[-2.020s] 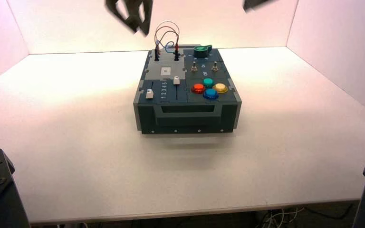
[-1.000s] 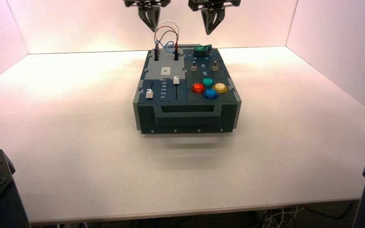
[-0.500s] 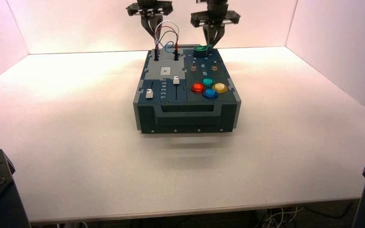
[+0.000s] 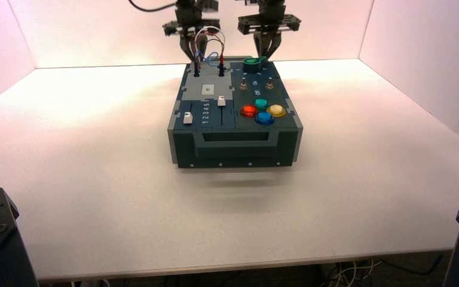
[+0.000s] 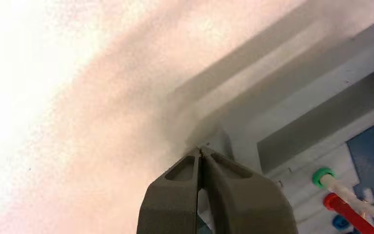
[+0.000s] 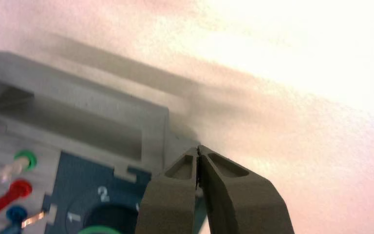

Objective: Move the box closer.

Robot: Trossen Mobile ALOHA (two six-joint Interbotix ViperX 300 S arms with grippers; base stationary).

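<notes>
The box point(image 4: 234, 113) stands mid-table point(image 4: 95, 179), its front handle recess facing the robot. Behind its far edge, the left gripper point(image 5: 202, 153) hangs at the corner by the looped wires point(image 4: 209, 45), fingertips pressed together. The right gripper point(image 6: 197, 151) hangs at the far corner beside the green knob point(image 4: 254, 61), fingertips likewise pressed together, holding nothing.

A white bench point(image 4: 95, 197) is seen, and the box point(image 4: 234, 113) is carried directly on it, nearer the far edge, well apart from both side edges.
</notes>
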